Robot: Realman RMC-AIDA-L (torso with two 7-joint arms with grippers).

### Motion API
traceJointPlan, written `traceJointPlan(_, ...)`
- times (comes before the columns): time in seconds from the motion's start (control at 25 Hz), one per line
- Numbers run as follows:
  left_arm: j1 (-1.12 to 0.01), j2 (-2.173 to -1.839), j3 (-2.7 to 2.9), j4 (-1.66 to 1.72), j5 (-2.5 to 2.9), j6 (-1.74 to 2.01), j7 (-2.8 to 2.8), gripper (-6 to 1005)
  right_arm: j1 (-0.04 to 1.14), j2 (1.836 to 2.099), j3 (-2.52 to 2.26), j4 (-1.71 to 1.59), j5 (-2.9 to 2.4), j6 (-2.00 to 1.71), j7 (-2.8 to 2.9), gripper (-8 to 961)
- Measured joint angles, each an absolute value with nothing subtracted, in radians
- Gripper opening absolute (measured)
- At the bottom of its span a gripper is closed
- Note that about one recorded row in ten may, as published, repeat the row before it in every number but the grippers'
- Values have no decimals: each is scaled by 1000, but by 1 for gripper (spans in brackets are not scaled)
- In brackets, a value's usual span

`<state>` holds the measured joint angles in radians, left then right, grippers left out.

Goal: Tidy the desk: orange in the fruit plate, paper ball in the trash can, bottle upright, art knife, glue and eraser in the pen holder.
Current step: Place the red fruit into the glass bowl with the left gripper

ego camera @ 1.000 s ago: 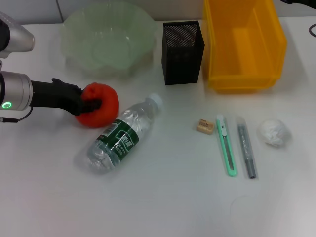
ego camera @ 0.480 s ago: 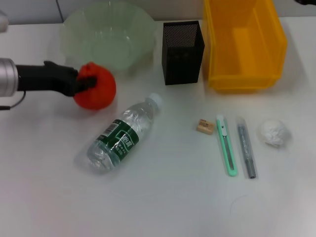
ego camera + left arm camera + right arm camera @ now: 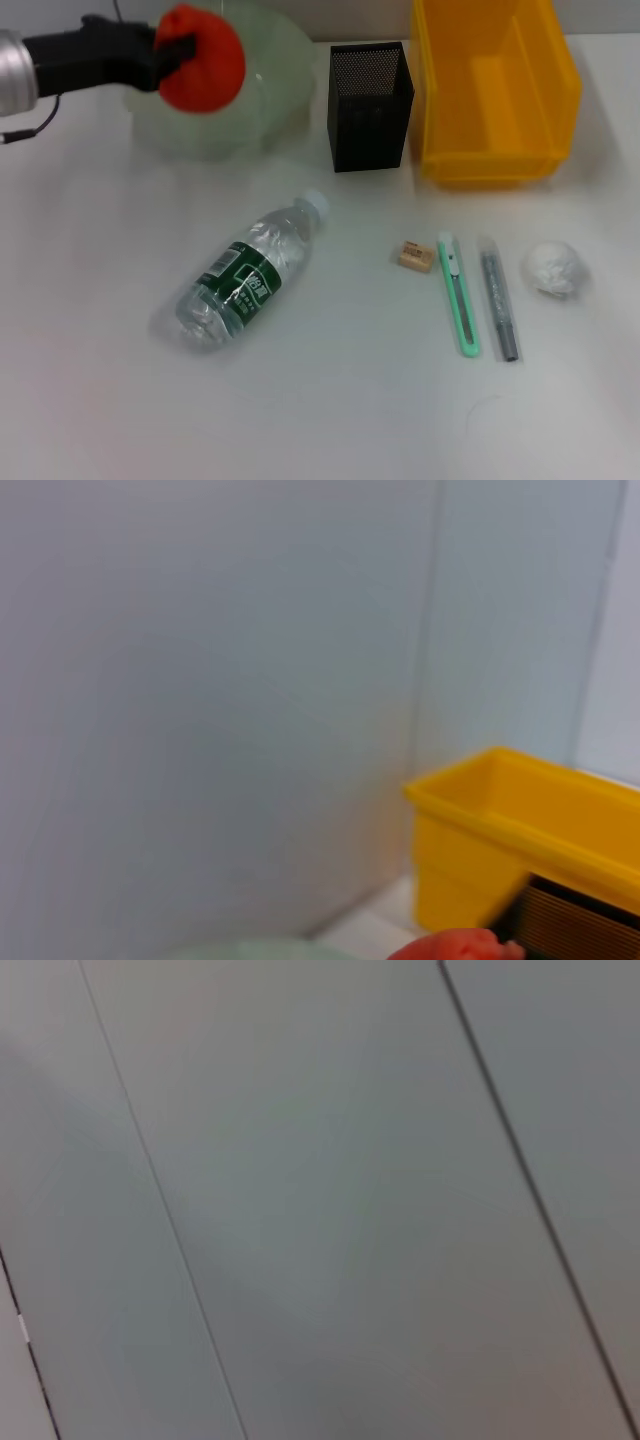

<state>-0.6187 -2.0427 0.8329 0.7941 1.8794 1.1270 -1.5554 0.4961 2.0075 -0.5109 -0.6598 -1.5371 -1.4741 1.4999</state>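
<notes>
My left gripper (image 3: 178,55) is shut on the red-orange orange (image 3: 205,62) and holds it in the air over the near left part of the pale green fruit plate (image 3: 270,85). The orange's top also shows in the left wrist view (image 3: 455,947). The bottle (image 3: 245,272) lies on its side on the white desk (image 3: 330,400). The tan eraser (image 3: 414,256), the mint-green art knife (image 3: 458,293), the grey glue (image 3: 498,297) and the paper ball (image 3: 554,268) lie in a row at the right. The black mesh pen holder (image 3: 369,105) and the yellow trash can (image 3: 494,85) stand at the back. My right gripper is out of view.
The left wrist view shows the wall, the yellow trash can (image 3: 520,850) and the pen holder's rim (image 3: 575,920). The right wrist view shows only grey wall panels.
My left gripper has lifted the orange off the desk beside the bottle and carried it up and back over the fruit plate. The other things have not moved.
</notes>
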Motion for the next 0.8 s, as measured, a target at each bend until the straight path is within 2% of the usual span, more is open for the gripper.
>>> traceJointPlan(0.04, -619, -2043, 833, 794, 1879, 1127, -1555, 132, 496, 2007, -511, -660, -1537, -1474, 1500, 823)
traceJointPlan(0.16, -650, -2075, 870, 729, 1821, 980, -1428, 122, 487, 2006, -510, -660, -1536, -1484, 1495, 823)
traceJointPlan(0.56, -689, -2073, 937, 587, 1631, 840, -1137, 78, 450, 1993, -493, -671, -1536, -1593, 1519, 824)
traceJointPlan(0.68, -693, -2076, 947, 542, 1553, 841, -1027, 56, 450, 1977, -493, -687, -1536, -1655, 1570, 823)
traceJointPlan(0.8, -695, -2077, 968, 501, 1459, 835, -926, 88, 449, 1963, -498, -793, -1544, -1762, 1669, 823)
